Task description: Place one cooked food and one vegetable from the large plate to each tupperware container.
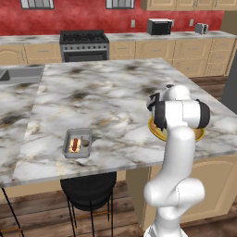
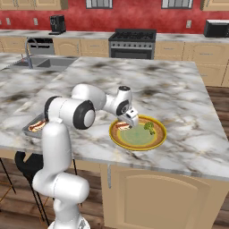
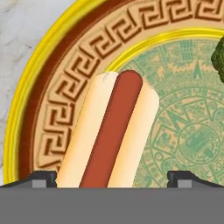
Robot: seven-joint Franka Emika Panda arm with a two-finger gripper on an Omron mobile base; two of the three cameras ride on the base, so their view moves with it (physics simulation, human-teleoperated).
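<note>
Red walls (image 1: 92,21) run behind pale wooden cabinets (image 1: 194,53) and a steel stove (image 1: 84,45). A microwave (image 1: 159,26) and toaster (image 1: 201,28) sit near it. The marble tabletop (image 1: 106,92) spreads wide, a sink (image 2: 40,62) at its side. A black stool (image 1: 88,190) stands on the dark plank floor (image 1: 41,213).

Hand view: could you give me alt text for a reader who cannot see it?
A hot dog in its bun lies on the plate, between the open fingers at the bottom edge. The plate has a yellow rim, a brown patterned ring and a pale green centre; a bit of broccoli shows at the right edge.
</note>
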